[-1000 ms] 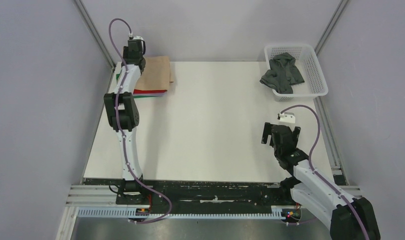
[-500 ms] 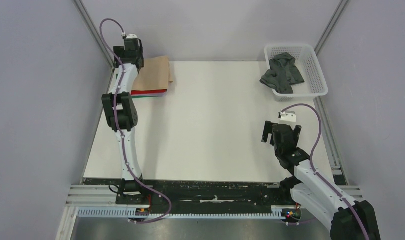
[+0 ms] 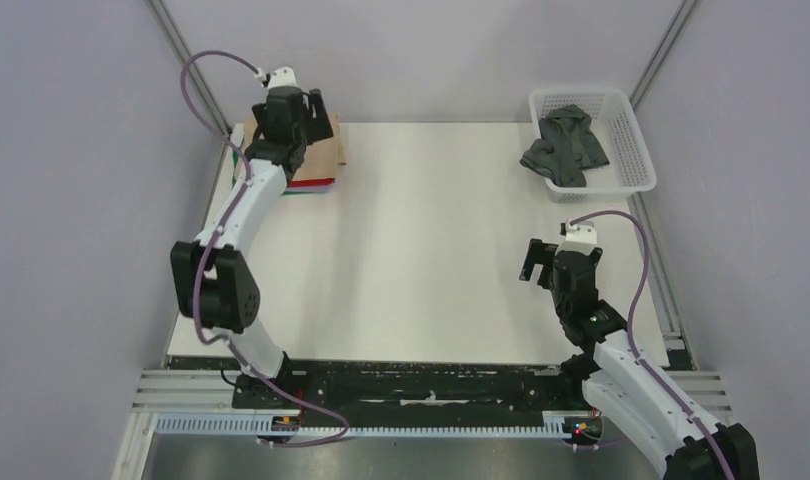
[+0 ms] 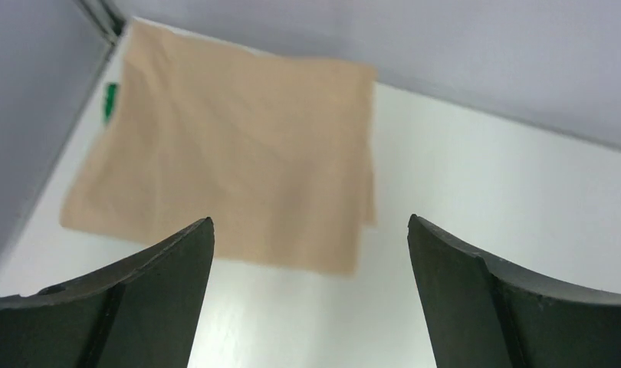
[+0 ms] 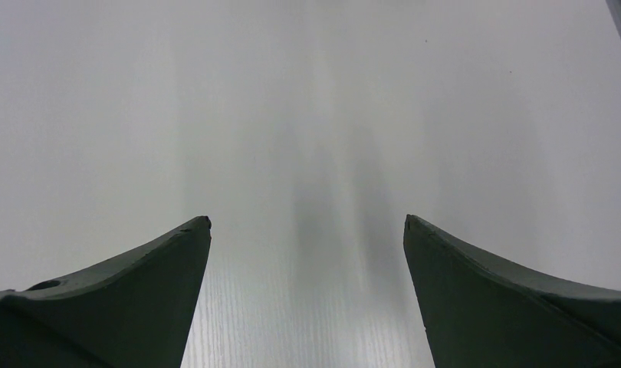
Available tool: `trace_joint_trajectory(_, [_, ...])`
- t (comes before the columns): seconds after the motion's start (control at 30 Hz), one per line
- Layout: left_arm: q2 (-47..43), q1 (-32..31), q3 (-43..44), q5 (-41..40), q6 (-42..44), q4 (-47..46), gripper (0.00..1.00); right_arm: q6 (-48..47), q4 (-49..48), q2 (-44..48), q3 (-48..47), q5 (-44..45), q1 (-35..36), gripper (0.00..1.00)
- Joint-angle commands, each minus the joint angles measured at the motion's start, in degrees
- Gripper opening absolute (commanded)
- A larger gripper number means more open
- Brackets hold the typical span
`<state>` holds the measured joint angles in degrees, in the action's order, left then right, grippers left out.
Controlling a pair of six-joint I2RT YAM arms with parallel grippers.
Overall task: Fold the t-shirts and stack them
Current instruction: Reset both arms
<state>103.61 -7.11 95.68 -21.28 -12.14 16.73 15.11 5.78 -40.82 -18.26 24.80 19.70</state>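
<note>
My left tool (image 4: 309, 221) and right tool (image 5: 307, 221) both gape wide, empty. The grey shirt (image 3: 566, 148) in the basket (image 3: 633, 142) looks light and limp; I'd pinch a raised fold.

Top view: high behind the arm bases (image 3: 261, 385), looking down over the whole table (image 3: 431, 260); left wrist: close above the far-left corner, facing the tan t-shirt (image 4: 238, 153) — shared with the top view; right wrist: close over the tabletop, near right.
</note>
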Motion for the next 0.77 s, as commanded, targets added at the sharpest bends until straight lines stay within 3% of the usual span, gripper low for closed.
trace_joint_trajectory(0.0, [-15.53,-4.71,-19.03,7.47,-12.78,-3.83,1.00,1.05,-3.16,3.14,1.93,-3.23,0.01,0.98])
trace_joint_trajectory(0.17, [-30.71,-17.79,-42.60,3.57,-17.07,-7.33,1.00,1.17,-2.59,6.11,3.88,-5.36,-0.05,0.98])
trace_joint_trajectory(0.3, [-39.42,-22.38,-57.48,7.51,-20.16,-12.00,1.00,1.17,-2.00,7.39,5.03,-6.13,-0.05,0.98])
trace_joint_trajectory(0.43, [-44.44,-22.50,-61.13,0.22,-20.83,-7.89,1.00,1.71,-2.60,8.16,6.25,-7.58,-0.02,0.98])
trace_joint_trajectory(0.73, [-49.16,-22.51,-62.41,0.87,-20.58,-7.58,1.00,1.41,-3.00,7.52,6.93,-7.42,-0.02,0.98])
